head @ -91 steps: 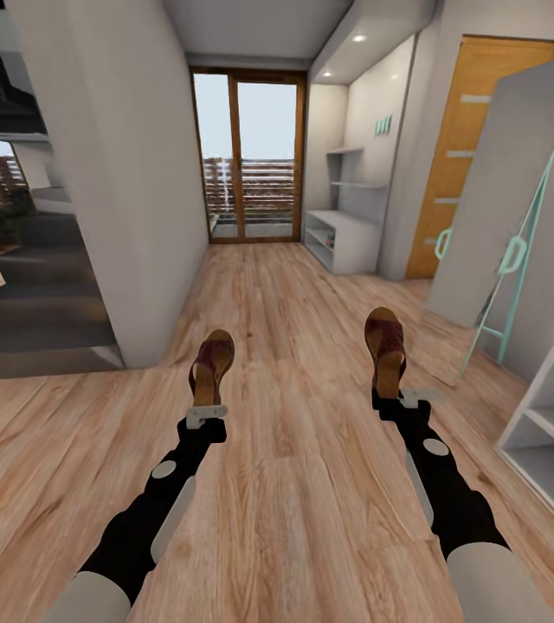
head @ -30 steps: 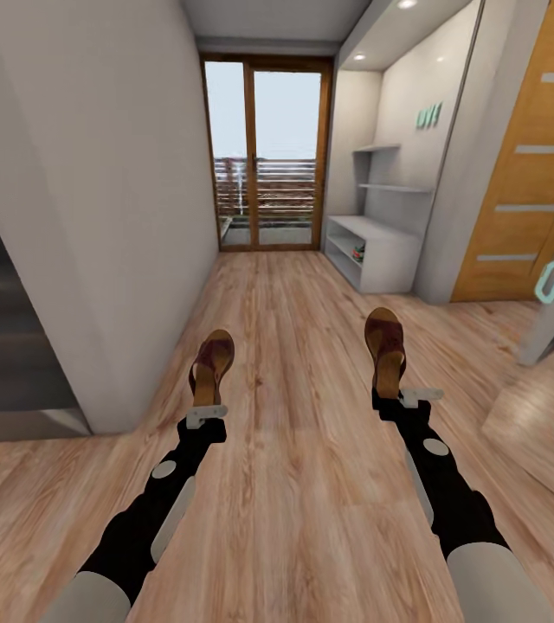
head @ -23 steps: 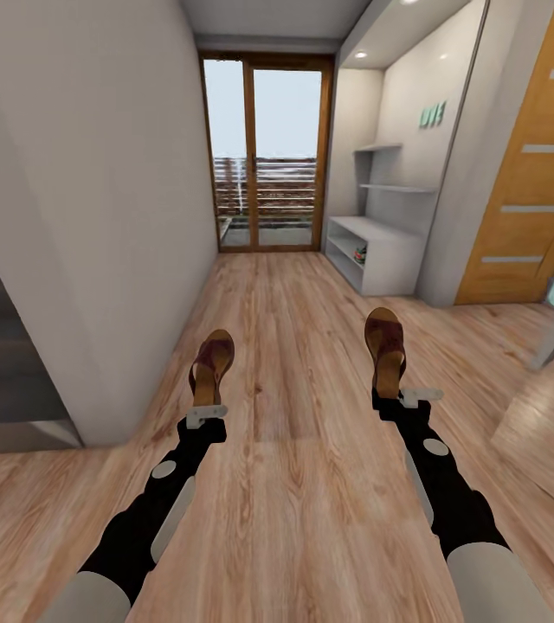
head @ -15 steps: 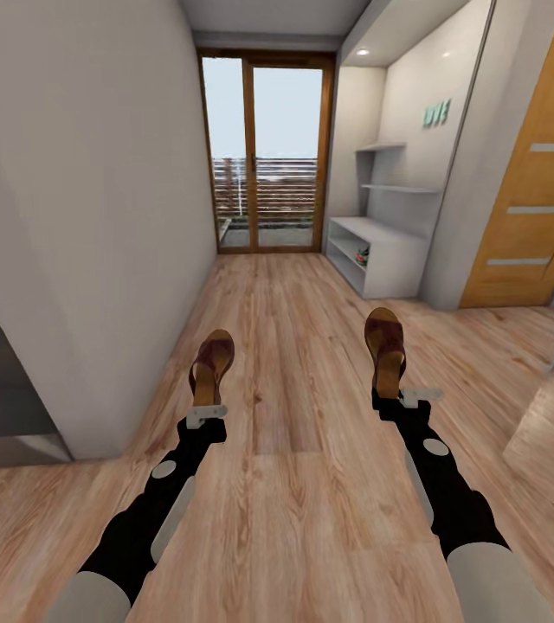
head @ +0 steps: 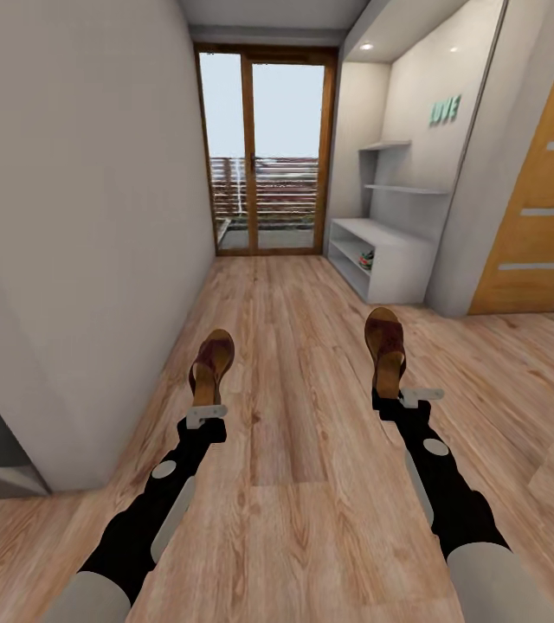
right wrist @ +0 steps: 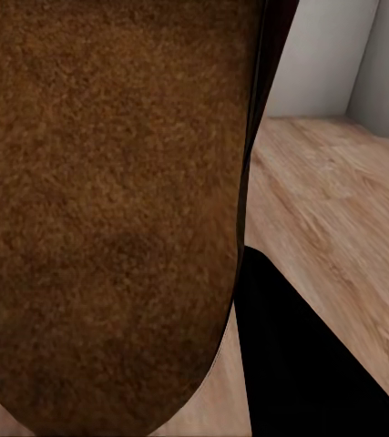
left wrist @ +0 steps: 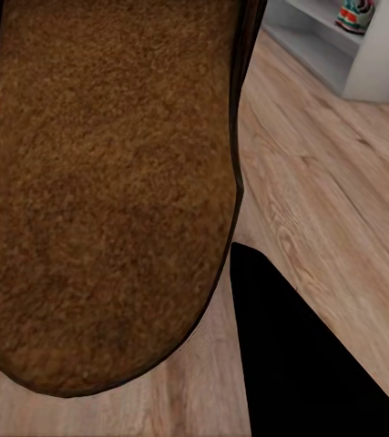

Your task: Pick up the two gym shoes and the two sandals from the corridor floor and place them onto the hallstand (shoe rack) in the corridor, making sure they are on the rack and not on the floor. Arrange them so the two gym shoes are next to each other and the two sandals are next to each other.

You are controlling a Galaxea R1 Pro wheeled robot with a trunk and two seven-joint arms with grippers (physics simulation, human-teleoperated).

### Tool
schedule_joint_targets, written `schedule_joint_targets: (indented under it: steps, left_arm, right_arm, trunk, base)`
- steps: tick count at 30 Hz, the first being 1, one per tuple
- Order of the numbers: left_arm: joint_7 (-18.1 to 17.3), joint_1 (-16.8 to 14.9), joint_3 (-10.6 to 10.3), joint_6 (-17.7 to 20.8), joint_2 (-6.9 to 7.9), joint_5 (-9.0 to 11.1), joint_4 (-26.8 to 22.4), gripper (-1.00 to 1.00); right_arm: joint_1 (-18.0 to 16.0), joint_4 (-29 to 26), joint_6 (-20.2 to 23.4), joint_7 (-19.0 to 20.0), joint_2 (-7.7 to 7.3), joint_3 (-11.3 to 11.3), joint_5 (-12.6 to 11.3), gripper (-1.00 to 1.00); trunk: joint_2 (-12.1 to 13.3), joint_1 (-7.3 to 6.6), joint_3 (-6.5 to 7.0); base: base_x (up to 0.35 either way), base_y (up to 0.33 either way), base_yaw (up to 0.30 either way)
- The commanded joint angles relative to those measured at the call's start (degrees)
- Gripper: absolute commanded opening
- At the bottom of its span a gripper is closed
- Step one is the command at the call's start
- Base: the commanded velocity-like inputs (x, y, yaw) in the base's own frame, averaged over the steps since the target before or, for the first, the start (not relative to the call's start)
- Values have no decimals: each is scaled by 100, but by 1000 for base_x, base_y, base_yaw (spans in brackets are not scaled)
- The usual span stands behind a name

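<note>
Two sandals fill your grippers: left gripper clamps the left sandal, right gripper the right sandal, both at mid-frame.

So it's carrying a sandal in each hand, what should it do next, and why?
Probably keep rolling forward and a bit right toward the hallstand. The left gripper and right gripper each hold a sandal above the corridor floor, and the rack stands far ahead by the glass door.

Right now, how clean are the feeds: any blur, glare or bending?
Head view: sharp but wide-angle, walls splay outward, bright daylight at the glazed balcony door. Left wrist view: dark brown sandal with tan insole soft, up close. Right wrist view: second sandal equally soft.
</note>
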Motion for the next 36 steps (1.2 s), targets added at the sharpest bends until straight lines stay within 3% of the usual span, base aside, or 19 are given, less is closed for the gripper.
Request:
schedule_joint_targets:
  steps: [1, 36]
  left_arm:
    - [37, -3, -16, 32, 3, 29, -11, -100]
    - [37, -3, -16, 32, 3, 28, -11, -100]
  right_arm:
    - [-2, -11, 38, -10, 1, -1, 41, -100]
    - [-2, -11, 38, -10, 1, -3, 41, -100]
  trunk:
    - [-2, 2, -6]
    - [-2, 2, -6]
  base:
    - [348, 0, 0]
    - [348, 0, 34]
